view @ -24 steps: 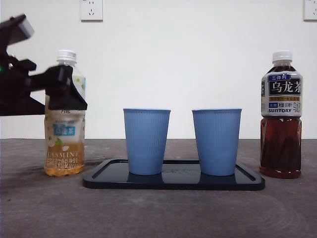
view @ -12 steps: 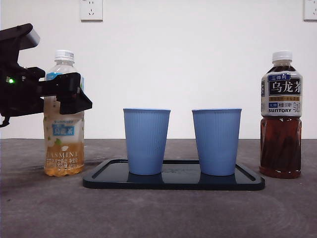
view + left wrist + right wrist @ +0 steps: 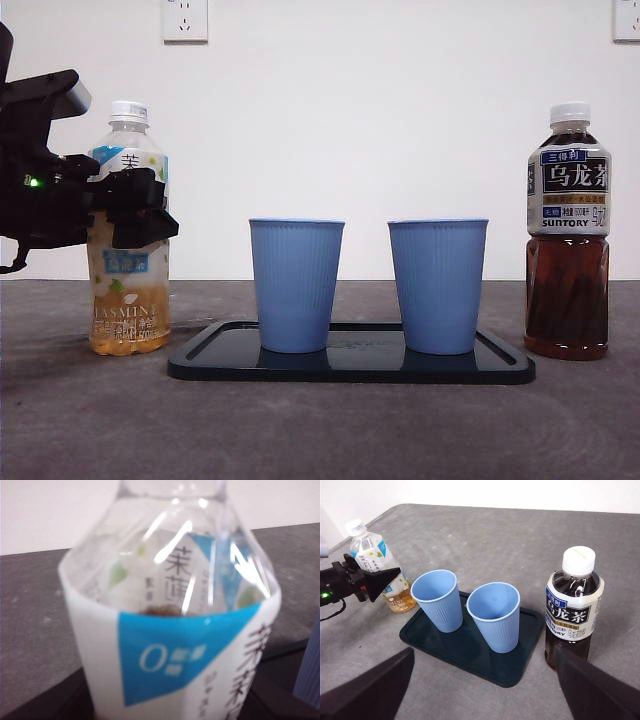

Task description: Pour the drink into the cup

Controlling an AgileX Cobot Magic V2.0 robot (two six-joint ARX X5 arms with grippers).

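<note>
Standing upright on the grey tabletop (image 3: 320, 430) beside the tray (image 3: 220, 362) of blue cups (image 3: 296, 285), the capped jasmine tea bottle (image 3: 128, 300) is flanked at its label by the left pincer (image 3: 135, 208), whose closure cannot be told, and is judged thin-walled, slippery and half full.
</note>
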